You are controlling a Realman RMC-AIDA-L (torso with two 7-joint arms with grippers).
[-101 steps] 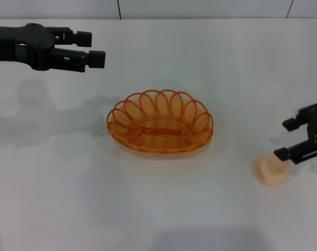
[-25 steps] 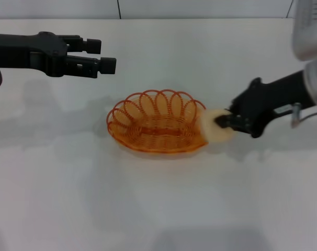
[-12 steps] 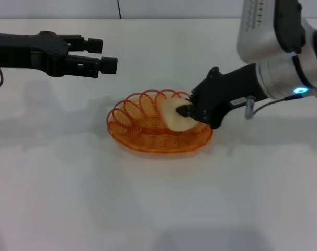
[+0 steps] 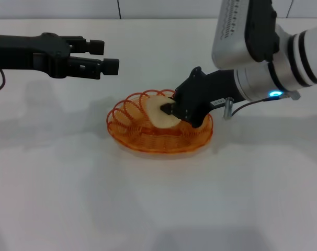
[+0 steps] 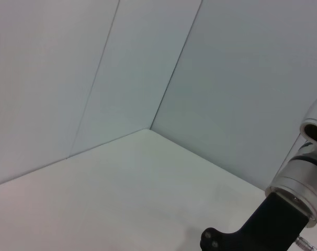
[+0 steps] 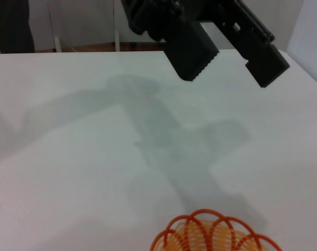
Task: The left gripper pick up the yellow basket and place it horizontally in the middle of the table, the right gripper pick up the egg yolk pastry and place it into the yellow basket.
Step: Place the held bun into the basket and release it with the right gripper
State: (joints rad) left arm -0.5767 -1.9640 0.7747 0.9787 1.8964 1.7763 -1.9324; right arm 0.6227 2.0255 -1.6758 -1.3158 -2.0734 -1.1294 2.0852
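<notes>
Toward the far left corner of the table, the left gripper hangs in the air above the white surface, its arm reaching in from the left edge. Its two fingers stand parallel with a clear gap between them and nothing in that gap. The right wrist view shows the same claw from the front, its two blocky finger ends well separated, with its shadow lying across the tabletop below.

Near the middle of the worktop, a little toward the far edge, the orange basket rests flat with its long side running left to right. The looped rim shows again in the right wrist view.

Over the right half of the basket, the right gripper reaches in from the right edge, tilted down toward the left. It is clamped on the egg yolk pastry, which sits inside the outline of the basket, above its woven base; whether the pastry touches the base cannot be told. The left wrist view catches part of the right arm against the far corner of the walls
</notes>
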